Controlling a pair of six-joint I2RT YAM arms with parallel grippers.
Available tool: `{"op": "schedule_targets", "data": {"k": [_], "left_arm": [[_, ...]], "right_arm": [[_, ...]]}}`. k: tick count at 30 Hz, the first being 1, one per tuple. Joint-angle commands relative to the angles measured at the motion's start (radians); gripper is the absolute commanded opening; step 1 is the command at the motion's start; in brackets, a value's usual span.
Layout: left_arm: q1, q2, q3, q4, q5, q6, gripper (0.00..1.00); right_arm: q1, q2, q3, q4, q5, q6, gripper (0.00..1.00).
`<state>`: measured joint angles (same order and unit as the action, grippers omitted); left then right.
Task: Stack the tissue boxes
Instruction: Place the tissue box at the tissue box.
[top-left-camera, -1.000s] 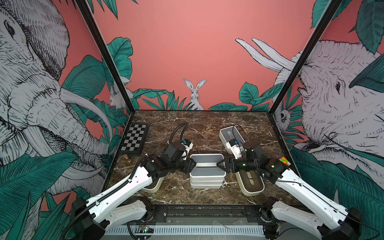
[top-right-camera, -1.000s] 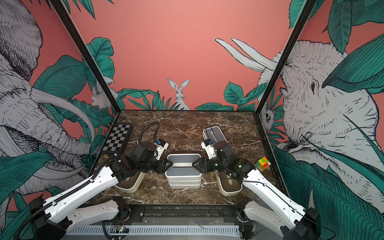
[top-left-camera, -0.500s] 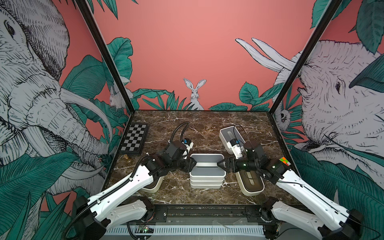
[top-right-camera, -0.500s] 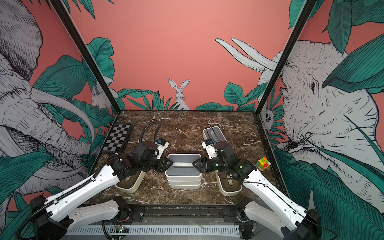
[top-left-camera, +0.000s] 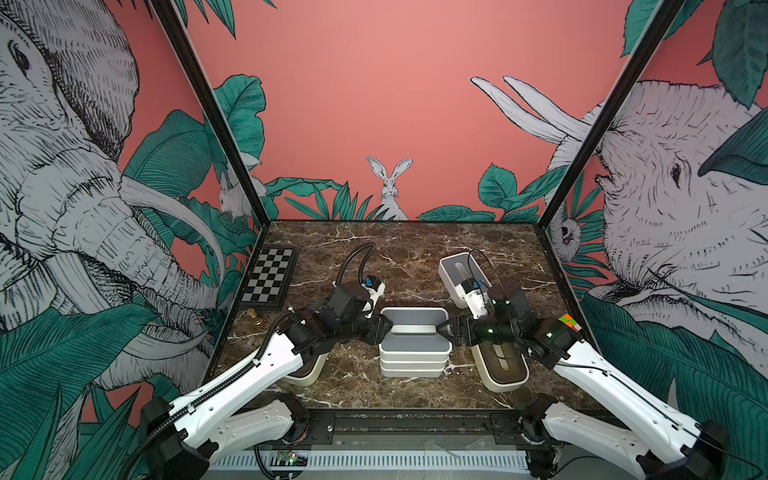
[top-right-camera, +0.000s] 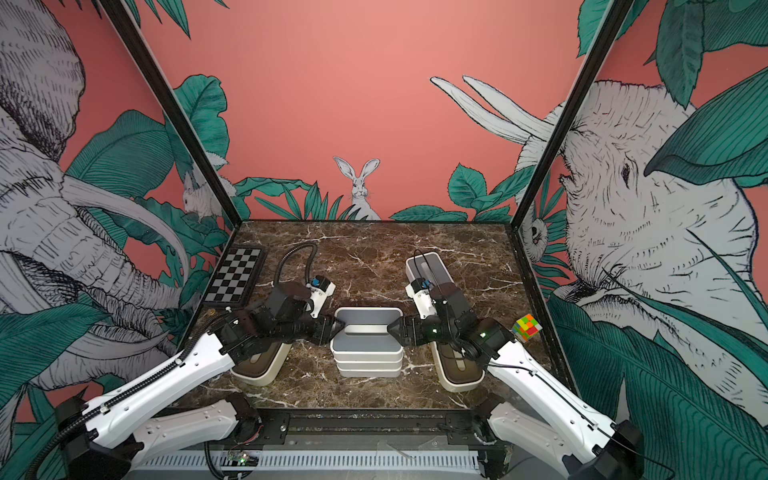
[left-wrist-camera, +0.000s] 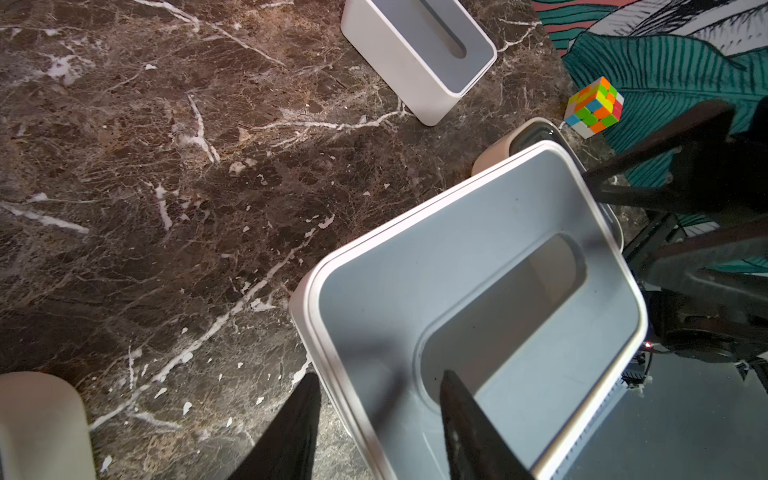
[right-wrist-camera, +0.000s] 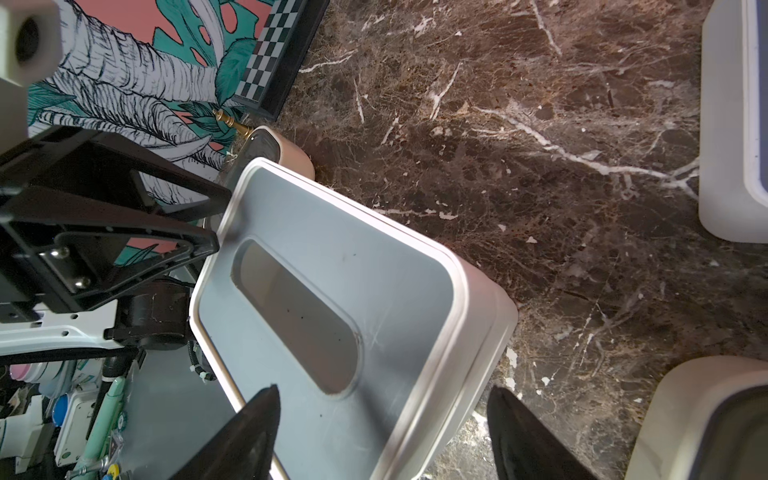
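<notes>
Top views, read left to right. Checkered board (top-left-camera: 270, 276) lies by the left wall, well apart from the work. Left cream box (top-left-camera: 305, 374) sits on the marble table (top-left-camera: 399, 257) under the left arm (top-left-camera: 249, 370); a sag of that arm on retreat could shove it. Left gripper (top-left-camera: 386, 328) straddles the left end rim of the top grey box (top-left-camera: 415, 343). In the left wrist view one finger (left-wrist-camera: 291, 432) stands outside the wall and the other (left-wrist-camera: 469, 424) over the lid, but whether they pinch the rim or stand just off it cannot be told. Top grey box rests at table centre on two lower boxes (top-left-camera: 411, 368), white-bodied, lids hidden. In the right wrist view the box beneath peeks out along one side, so the seating looks slightly offset. Right gripper (top-left-camera: 446, 329) is spread wide astride the right end rim, gripping nothing.

Main hazard, as judged: an inside finger drawn sideways rather than upward would hook the lip and drag or tip the top grey box off its seat; uneven retreat of the two sides would twist it. Right cream box (top-left-camera: 505, 365) lies near the stack beneath the right arm (top-left-camera: 582, 365), with the rear grey box (top-left-camera: 455, 266) behind it; both are unstacked. Cube (top-left-camera: 570, 323) sits beside that arm's wrist, where an outward swing could knock it.
</notes>
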<state>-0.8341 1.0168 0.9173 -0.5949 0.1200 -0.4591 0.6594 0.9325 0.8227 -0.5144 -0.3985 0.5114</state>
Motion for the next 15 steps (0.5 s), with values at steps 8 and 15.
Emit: {"op": "schedule_targets", "data": {"k": [8,15], "left_arm": [[0.004,-0.008,-0.009,0.032,0.039,-0.023,0.49],[0.004,-0.006,0.013,-0.004,0.017,-0.010,0.49]], "right_arm": [[0.005,-0.018,0.036,0.003,0.009,-0.022,0.79],[0.005,-0.028,0.030,0.002,0.010,-0.022,0.80]]}}
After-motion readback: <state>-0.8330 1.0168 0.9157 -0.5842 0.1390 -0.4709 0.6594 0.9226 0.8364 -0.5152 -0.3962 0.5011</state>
